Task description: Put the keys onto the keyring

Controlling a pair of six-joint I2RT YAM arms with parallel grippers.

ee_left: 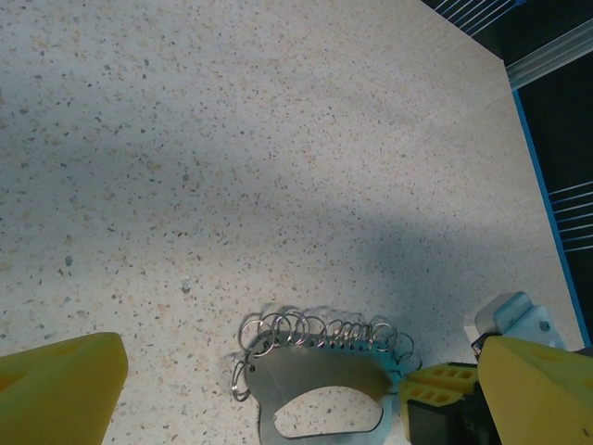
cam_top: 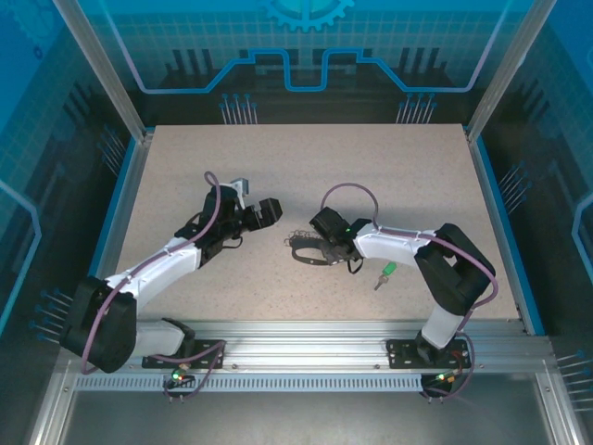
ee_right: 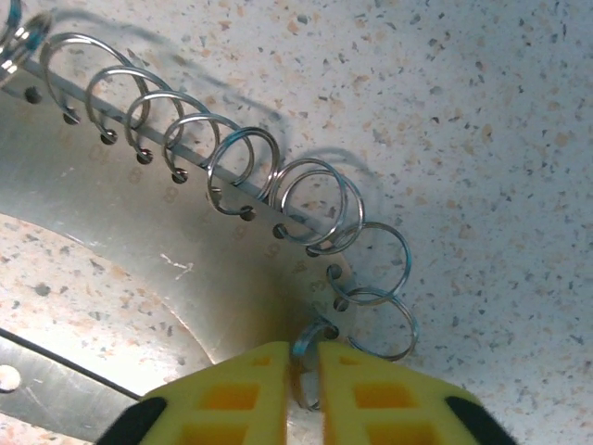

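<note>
keyring: the keyring [cam_top: 304, 252] lies flat on the worktop [cam_top: 371, 167] mid-scene between the two arms, long axis roughly left to right, with its split rings [ee_right: 241, 167] along the far edge.
right fingers: the right fingers [ee_right: 241, 394] are almost together, open around a small ring at the keyring's right end.
left fingers: the left fingers [ee_left: 65, 380] are wide apart and hold nothing, just far-left of the keyring and pointing at it.
key: the key [cam_top: 384, 273] is on the worktop to the near right of the keyring, beside the right forearm and touching neither set of fingers. its green head points far-right and its blade near-left.
deciding relation: the key lies behind the right fingers, on their wrist side. the right arm is nearer but busy. the left is free, but the keyring and the right wrist stand between it and the key.
likely need: probably a reach across to the key.
</note>
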